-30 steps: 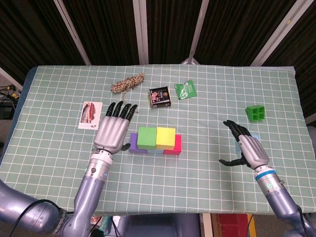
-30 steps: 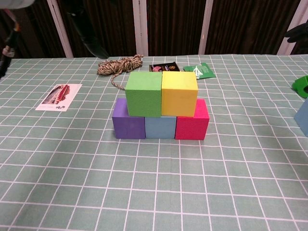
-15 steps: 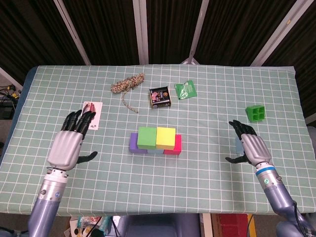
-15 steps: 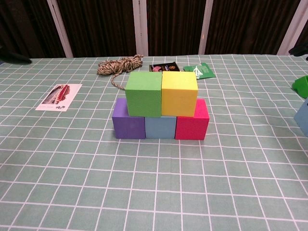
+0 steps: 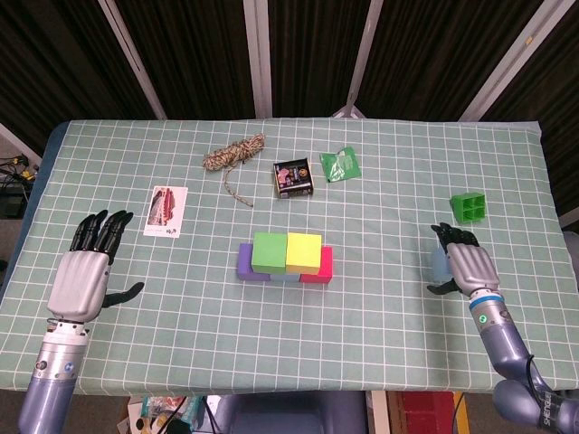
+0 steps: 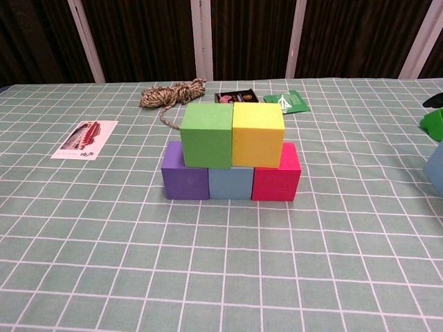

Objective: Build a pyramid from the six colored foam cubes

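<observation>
So your pyramid sits mid-worktop [image 6: 83, 263] with two tiers up: purple cube [image 6: 184, 174], light blue cube [image 6: 231, 183] and pink cube [image 6: 276, 175] touching in a row on the bottom, green cube [image 6: 207, 134] and yellow cube [image 6: 258, 133] side by side on top. The foam faces look clean and square, edges lined up pretty flush. From the head view the light blue one is almost totally buried under the upper pair.

The sixth cube [image 5: 439, 263] is over by your right hand [image 5: 467, 268], well apart from the stack. That hand is open above it and covers part of it, but you haven't got a grip. In the chest view it's only a blue sliver cut off at the right edge.

Your left hand [image 5: 82, 277] hangs near the worktop's left edge, fingers straight and close together, thumb out, nothing in it.
</observation>
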You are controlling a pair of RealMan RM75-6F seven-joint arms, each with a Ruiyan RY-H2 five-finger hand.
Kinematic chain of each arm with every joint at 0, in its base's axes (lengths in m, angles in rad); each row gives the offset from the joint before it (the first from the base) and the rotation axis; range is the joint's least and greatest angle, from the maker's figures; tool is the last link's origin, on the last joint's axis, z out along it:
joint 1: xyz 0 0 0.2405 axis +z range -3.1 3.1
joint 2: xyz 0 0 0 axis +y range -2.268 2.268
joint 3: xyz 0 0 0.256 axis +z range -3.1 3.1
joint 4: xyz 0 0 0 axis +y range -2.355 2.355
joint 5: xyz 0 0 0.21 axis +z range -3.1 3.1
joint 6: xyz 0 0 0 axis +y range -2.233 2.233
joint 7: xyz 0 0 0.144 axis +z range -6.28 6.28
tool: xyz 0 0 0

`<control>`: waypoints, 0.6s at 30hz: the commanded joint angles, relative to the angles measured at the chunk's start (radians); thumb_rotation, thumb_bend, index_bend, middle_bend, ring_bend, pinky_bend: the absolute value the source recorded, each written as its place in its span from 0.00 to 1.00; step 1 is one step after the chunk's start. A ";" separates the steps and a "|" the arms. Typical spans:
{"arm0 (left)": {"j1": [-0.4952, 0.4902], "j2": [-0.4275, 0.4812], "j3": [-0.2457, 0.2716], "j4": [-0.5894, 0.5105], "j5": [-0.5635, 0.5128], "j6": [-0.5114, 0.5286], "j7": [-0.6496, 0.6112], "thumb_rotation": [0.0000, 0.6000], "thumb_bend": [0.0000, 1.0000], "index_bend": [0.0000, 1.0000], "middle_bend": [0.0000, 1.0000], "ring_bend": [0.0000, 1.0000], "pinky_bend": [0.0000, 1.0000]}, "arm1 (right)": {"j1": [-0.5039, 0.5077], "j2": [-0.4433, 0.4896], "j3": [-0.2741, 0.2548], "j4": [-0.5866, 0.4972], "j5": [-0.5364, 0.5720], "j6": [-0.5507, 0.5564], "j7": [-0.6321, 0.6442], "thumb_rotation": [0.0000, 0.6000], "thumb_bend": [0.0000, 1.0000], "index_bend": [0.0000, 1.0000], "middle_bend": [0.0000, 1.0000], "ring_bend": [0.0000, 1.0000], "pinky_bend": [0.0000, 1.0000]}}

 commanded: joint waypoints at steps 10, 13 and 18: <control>0.045 0.016 -0.041 -0.016 0.036 -0.037 0.012 1.00 0.10 0.00 0.06 0.00 0.00 | 0.034 -0.011 -0.010 0.147 0.165 -0.070 -0.070 1.00 0.13 0.00 0.04 0.00 0.00; 0.052 0.018 -0.051 -0.018 0.035 -0.046 0.012 1.00 0.10 0.00 0.06 0.00 0.00 | 0.032 -0.008 -0.016 0.155 0.187 -0.092 -0.066 1.00 0.13 0.00 0.09 0.01 0.00; 0.065 0.019 -0.065 -0.018 0.037 -0.070 0.014 1.00 0.10 0.00 0.06 0.00 0.00 | 0.028 -0.007 -0.018 0.154 0.187 -0.106 -0.050 1.00 0.13 0.00 0.10 0.01 0.00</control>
